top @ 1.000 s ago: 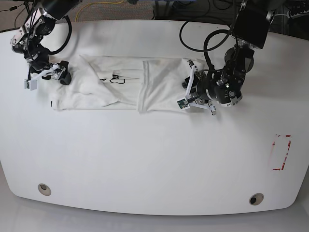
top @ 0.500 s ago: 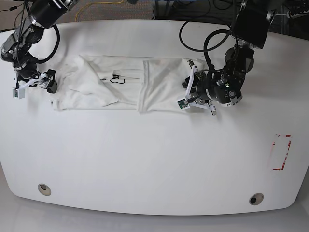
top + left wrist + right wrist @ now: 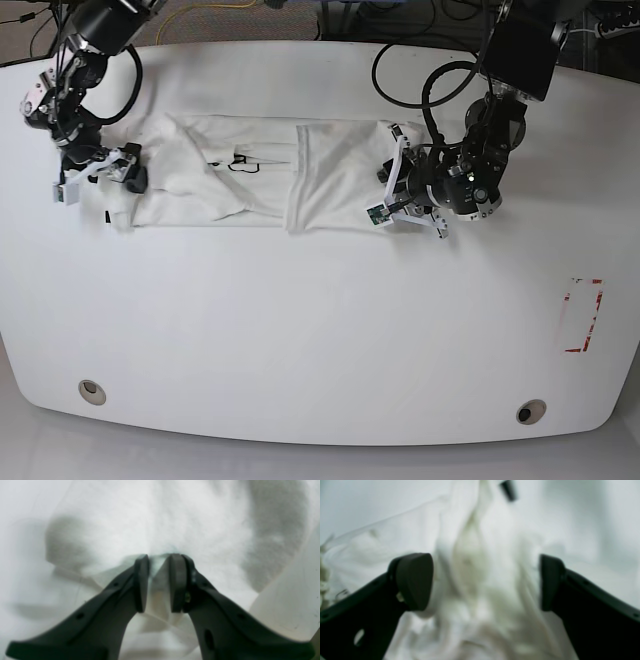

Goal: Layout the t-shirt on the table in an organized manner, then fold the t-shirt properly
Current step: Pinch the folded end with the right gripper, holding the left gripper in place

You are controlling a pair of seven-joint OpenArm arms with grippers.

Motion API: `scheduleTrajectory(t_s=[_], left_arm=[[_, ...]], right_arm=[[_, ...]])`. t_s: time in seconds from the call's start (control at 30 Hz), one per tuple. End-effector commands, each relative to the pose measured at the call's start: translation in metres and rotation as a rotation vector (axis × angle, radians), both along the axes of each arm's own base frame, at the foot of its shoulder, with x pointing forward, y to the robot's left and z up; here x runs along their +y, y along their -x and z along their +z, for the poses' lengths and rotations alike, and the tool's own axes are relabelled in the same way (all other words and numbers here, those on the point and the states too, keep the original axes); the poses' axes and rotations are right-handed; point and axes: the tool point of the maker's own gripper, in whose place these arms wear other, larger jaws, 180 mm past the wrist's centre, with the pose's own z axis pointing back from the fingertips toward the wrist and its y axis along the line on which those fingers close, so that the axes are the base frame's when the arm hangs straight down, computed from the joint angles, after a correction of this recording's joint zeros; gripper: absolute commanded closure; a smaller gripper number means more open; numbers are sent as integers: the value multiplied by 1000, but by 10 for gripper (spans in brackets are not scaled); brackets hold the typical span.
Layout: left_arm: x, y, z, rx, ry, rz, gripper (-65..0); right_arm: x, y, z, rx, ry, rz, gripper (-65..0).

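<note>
Two grippers work the t-shirt [image 3: 260, 185] lying across the table [image 3: 320, 330]: left gripper [image 3: 157, 580] pinches its edge; right gripper [image 3: 485, 580], blurred, seems spread wide over bunched cloth.

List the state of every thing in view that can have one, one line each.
t-shirt: lying on the table, folded into a long band, one end panel lapped over the middle, wrinkled at the other end.
left pincer: nearly shut, a fold of white fabric pinched between its pads.
right pincer: wide open, blurred shirt cloth in the gap, not gripped.
table: bare below the shirt.
</note>
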Motion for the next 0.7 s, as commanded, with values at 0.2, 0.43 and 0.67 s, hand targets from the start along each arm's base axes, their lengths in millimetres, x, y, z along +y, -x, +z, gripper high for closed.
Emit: scheduleTrajectory(t_s=[0.2,0.43,0.67], left_arm=[[29,6,-13,33,-143,9,-125],[29,6,-12,32,-144,9,-125],[29,7,-14,36,-147,10,-125]], right_arm=[[42,-4,0,-6,4,72,-582],[41,-8,-4,21,50,74,-480],[38,-12,-1,15,68,77,-25]])
